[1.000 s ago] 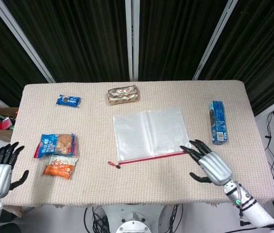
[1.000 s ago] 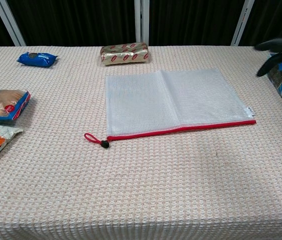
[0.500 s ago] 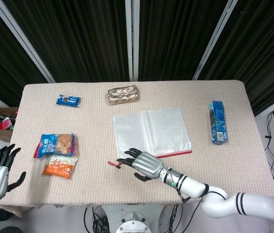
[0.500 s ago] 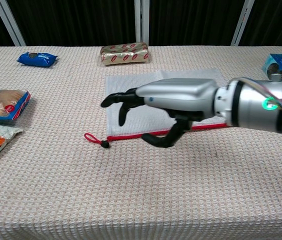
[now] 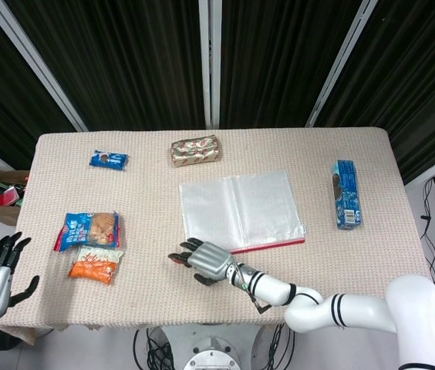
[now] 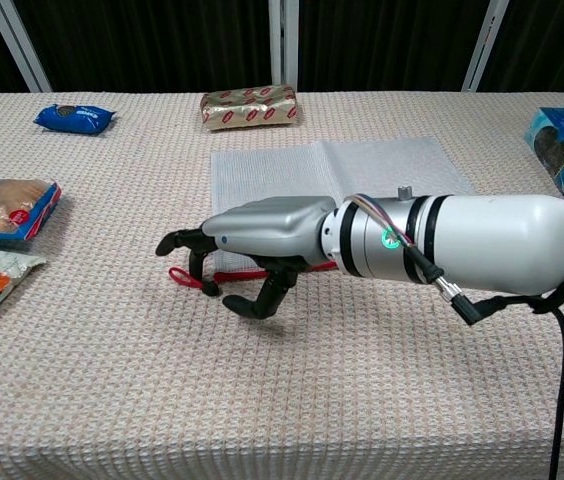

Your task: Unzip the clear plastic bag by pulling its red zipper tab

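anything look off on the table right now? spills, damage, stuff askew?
Nothing stands out. The clear bag lies flat with no visible damage, the snack packs are intact, and the right hand hovers over the red zipper tab.

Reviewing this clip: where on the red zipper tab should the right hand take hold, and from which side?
Pinch the red zipper tab at its loop, coming from above. It lies flat on the table, past the clear plastic bag's left corner, with bare cloth around it. The right hand already hovers there, fingers curled down.

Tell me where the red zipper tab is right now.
In the chest view the red zipper tab lies on the table off the clear bag's near-left corner, just under the right robot hand's fingers.
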